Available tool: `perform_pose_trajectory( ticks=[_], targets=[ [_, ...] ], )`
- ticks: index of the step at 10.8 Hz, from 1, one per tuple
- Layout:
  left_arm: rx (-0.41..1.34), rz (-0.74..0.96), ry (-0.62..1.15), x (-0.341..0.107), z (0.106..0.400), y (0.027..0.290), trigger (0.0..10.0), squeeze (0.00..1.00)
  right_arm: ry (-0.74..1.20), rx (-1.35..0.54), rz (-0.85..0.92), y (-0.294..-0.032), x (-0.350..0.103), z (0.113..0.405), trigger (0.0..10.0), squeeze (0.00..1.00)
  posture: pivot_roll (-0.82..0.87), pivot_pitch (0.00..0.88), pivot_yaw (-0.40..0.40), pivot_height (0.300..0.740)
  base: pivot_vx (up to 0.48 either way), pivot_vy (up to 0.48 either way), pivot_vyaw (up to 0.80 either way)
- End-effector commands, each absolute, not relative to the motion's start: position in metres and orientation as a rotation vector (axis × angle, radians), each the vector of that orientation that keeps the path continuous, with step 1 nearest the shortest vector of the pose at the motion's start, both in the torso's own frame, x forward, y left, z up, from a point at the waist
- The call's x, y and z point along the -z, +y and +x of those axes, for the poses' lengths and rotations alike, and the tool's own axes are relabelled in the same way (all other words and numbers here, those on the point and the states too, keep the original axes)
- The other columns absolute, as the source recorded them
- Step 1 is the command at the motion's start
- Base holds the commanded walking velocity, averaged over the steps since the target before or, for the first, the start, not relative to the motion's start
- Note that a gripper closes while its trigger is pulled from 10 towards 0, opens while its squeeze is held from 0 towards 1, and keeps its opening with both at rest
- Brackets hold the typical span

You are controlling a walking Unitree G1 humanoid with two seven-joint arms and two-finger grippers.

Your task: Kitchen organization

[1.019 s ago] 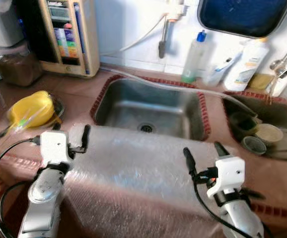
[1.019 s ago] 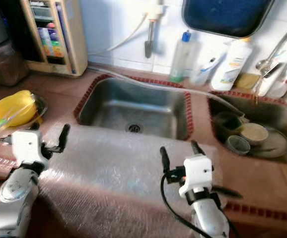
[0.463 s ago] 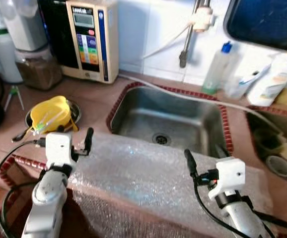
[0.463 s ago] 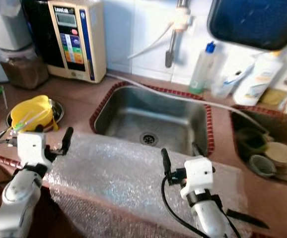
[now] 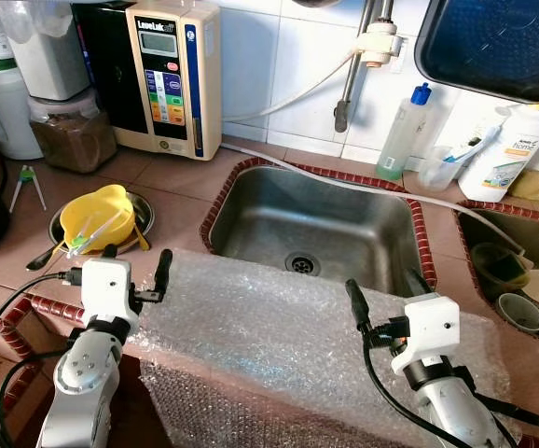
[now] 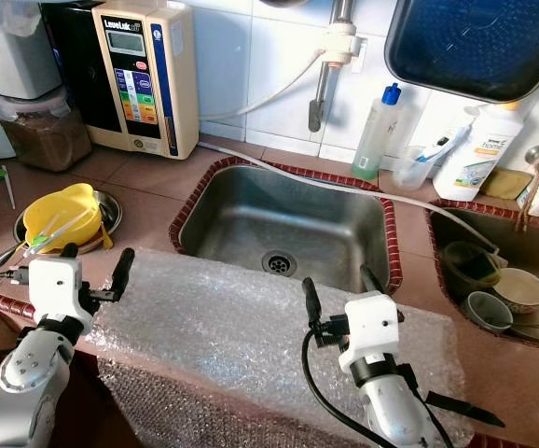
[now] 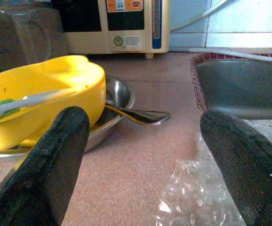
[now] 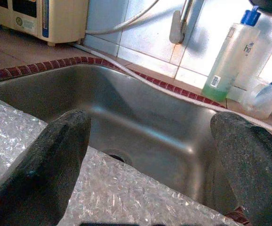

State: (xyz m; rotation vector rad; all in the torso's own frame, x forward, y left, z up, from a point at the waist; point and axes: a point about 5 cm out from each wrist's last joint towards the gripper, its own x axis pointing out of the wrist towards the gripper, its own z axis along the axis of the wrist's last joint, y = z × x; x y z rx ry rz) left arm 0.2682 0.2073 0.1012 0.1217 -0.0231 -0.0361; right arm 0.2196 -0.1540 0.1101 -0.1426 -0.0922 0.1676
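Note:
A sheet of bubble wrap [image 5: 279, 322] lies over the front edge of the brown tiled counter [image 5: 172, 182], before the steel sink [image 5: 344, 201]. My left gripper [image 5: 137, 259] hovers open at the sheet's left end, with nothing between its fingers [image 7: 46, 174]. It faces a yellow bowl [image 7: 42, 92] that sits in a steel dish with a spoon [image 7: 138, 115]. My right gripper [image 5: 385, 287] hangs open and empty over the sheet's right part, facing the sink basin [image 8: 140, 113].
A beige water machine [image 5: 172, 70] and a jar of brown stuff [image 5: 69, 140] stand at the back left. Bottles [image 5: 405, 131] and a blue tray [image 5: 498, 42] line the tiled wall. Several dishes [image 5: 531, 294] lie in a second sink at right.
The whole picture has shifted and sharpened as the camera moved to the left. Both grippers keep the same open stance over the bubble wrap.

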Motion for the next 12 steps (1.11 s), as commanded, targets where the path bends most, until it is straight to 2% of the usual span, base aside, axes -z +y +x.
perform_pose_trajectory(
  ticks=[1,6,12],
  targets=[
    [0.053,0.118,-0.036,-0.106,0.271,0.204,10.0,0.0,-0.096,-0.162,-0.153,-0.156,-0.11,0.22,10.0,0.0,0.11,0.0,-0.057,0.74,0.0,0.315,0.0],
    [0.062,0.127,-0.042,-0.11,0.272,0.206,10.0,0.0,-0.096,-0.159,-0.161,-0.152,-0.109,0.219,10.0,0.0,0.11,0.0,-0.047,0.74,0.0,0.357,0.0],
    [0.114,0.19,-0.143,-0.13,0.271,0.193,10.0,0.0,-0.11,-0.185,-0.184,-0.147,-0.108,0.222,10.0,0.0,0.13,0.0,-0.055,0.74,0.0,0.0,0.0]
  ],
)
